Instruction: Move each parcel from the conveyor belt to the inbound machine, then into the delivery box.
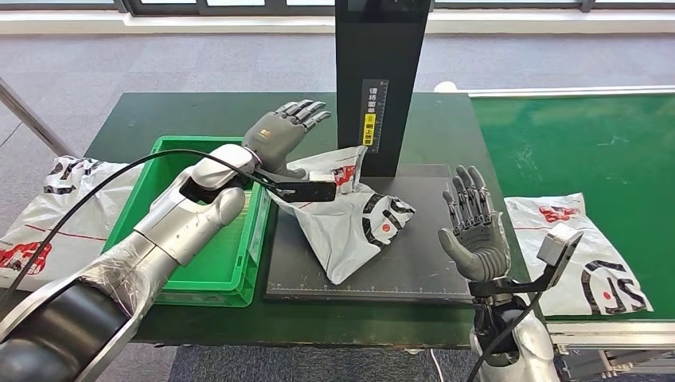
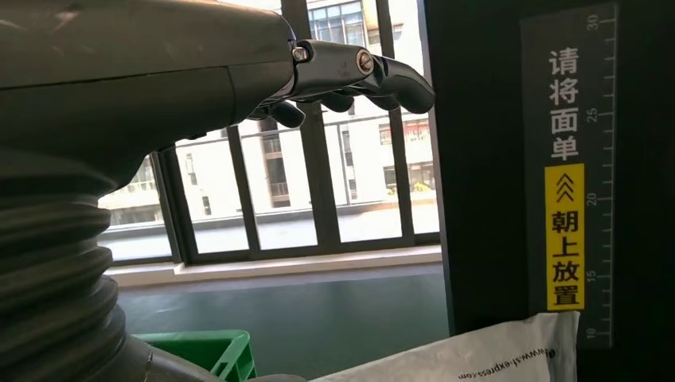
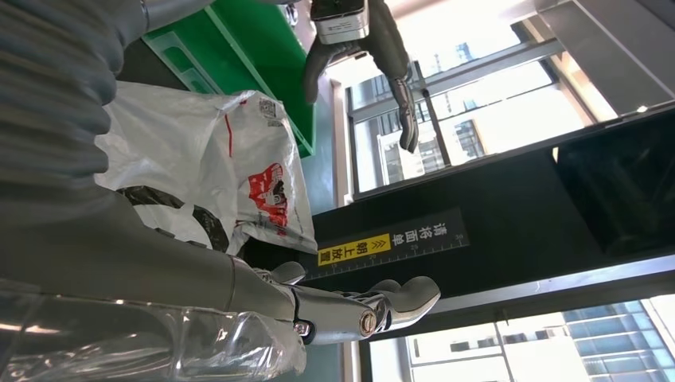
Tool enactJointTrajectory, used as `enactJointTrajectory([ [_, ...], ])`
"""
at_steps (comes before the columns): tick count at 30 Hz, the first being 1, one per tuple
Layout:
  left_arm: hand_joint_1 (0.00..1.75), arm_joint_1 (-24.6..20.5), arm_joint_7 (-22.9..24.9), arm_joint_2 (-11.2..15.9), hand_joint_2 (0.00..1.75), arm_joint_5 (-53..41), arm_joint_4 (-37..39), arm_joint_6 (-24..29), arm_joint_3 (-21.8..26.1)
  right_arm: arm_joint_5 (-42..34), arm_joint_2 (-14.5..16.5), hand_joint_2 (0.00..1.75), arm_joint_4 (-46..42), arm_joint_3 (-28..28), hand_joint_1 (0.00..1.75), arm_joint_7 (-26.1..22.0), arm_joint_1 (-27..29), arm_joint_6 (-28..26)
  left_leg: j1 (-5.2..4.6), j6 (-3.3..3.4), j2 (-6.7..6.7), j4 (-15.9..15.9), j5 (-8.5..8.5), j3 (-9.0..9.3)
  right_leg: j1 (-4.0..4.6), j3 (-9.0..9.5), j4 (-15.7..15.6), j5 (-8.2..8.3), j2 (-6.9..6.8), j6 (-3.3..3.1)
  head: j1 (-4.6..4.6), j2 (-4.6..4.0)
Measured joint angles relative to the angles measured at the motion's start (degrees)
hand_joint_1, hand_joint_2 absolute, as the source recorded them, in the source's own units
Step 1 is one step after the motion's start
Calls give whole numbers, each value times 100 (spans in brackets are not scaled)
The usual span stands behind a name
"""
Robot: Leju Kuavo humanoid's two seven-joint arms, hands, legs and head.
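So the bag is sitting on the scanner plate, mid-task. Both hands are spread wide and empty: left hand at 10 o'clock of it, right hand at 3. Next up, I'd guess: grab it, drop it in the green crate.

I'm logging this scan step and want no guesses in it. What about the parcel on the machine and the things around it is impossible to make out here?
- Parcel label: too small to read in the head view.
- Green box floor: mostly hidden by the left arm.
- Left hand: open above the parcel; contact cannot be told.
- Parcel on the conveyor: partly covered by the right wrist camera.
- Machine column: top cut off.
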Motion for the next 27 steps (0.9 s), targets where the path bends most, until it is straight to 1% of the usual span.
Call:
enactJointTrajectory([
  [10, 0, -29, -80, -138, 175, 72, 313, -21, -181, -22, 0, 175, -1, 0, 0, 0, 13, -15, 0, 0, -1, 0, 0, -1, 0, -1, 0, 0, 0, 0, 0, 0],
  [18, 0, -132, -198, -323, 175, 270, 783, -331, -370, -37, 0, 175, -13, 0, 0, 0, 27, -35, 0, 0, -1, 0, 0, -1, 0, -1, 0, 0, 0, 0, 1, 0],
  [27, 0, -134, -208, -450, 175, 293, 1116, -364, -496, -38, -1, 175, -13, 0, 0, 0, 64, -48, 0, 0, -1, 0, 0, -1, 1, -1, 0, 0, 0, 0, 0, 0],
])
